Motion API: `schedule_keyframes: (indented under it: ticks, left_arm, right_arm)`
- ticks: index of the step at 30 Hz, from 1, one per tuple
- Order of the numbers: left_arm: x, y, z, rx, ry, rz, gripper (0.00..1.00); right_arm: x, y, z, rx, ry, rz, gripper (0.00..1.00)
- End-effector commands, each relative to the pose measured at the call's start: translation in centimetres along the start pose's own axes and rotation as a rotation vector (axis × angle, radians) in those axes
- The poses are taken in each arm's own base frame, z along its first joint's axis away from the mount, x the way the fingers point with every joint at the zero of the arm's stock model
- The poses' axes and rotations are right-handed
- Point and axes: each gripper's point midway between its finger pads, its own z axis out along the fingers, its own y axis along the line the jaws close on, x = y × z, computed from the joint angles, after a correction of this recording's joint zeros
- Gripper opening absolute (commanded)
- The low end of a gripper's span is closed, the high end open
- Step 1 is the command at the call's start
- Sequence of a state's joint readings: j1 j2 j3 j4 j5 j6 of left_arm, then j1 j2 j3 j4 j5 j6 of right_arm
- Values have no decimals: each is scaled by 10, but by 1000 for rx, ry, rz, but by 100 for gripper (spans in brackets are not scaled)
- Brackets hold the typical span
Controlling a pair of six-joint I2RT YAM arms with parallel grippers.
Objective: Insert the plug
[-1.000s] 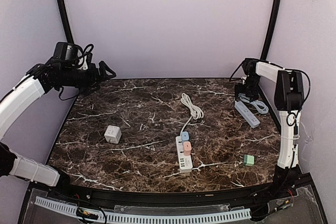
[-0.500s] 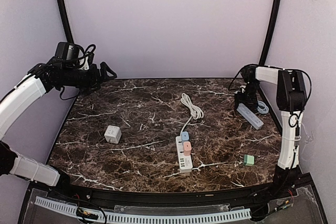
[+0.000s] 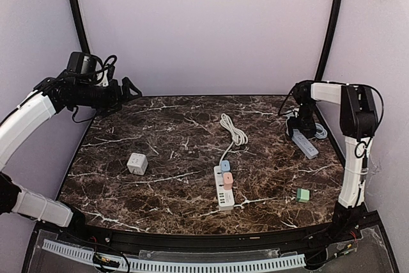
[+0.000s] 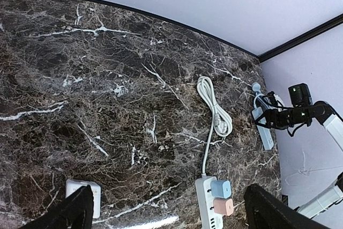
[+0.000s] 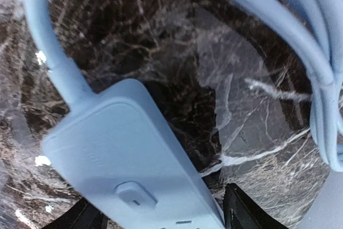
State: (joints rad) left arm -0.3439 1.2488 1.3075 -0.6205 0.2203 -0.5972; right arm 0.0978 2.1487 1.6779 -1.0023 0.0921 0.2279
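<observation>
A white power strip (image 3: 223,191) lies at centre front with a blue adapter (image 3: 225,165) and a pink adapter (image 3: 227,177) plugged in. A white cube plug (image 3: 137,163) lies left of it and a green plug (image 3: 303,194) at front right. My right gripper (image 3: 299,127) is down at the cord end of a blue-grey power strip (image 3: 305,144). In the right wrist view its fingers (image 5: 241,210) close on both sides of that strip (image 5: 139,159). My left gripper (image 3: 131,86) is open and empty, high over the table's far left corner.
The white strip's cord (image 3: 234,129) is coiled mid-table. The blue strip's cord (image 5: 53,41) loops by the right wall. In the left wrist view the white strip (image 4: 204,207), white cube (image 4: 83,191) and right arm (image 4: 300,113) show.
My right gripper has shifted along the far right side and the blue-grey strip has moved slightly nearer and rightward with it. The left arm has barely moved.
</observation>
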Motion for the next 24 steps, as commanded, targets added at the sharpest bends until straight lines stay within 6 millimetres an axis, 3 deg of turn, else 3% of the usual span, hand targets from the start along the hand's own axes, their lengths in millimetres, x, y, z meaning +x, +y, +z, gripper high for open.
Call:
schedule_keyframes:
  ticks: [1,7,12,19,24]
  left_arm:
    - [7,4,-11,-5,-1,12,100]
    - [18,12,-21,-22,1,15,100]
    - [30,23,-30,-54,-1,16,100]
    - [58,53,-35,-175,83,11,100]
    - [73,78,-36,-288,129,7,100]
  right_arm:
    - [22,-2,6,53,57,8,68]
    - [28,15,3,43,63,-19,50]
    - [43,44,3,-2,102,-12,41]
    - [76,105,3,-32,150,-73,38]
    - [115,128,3,-13,187,-86,38]
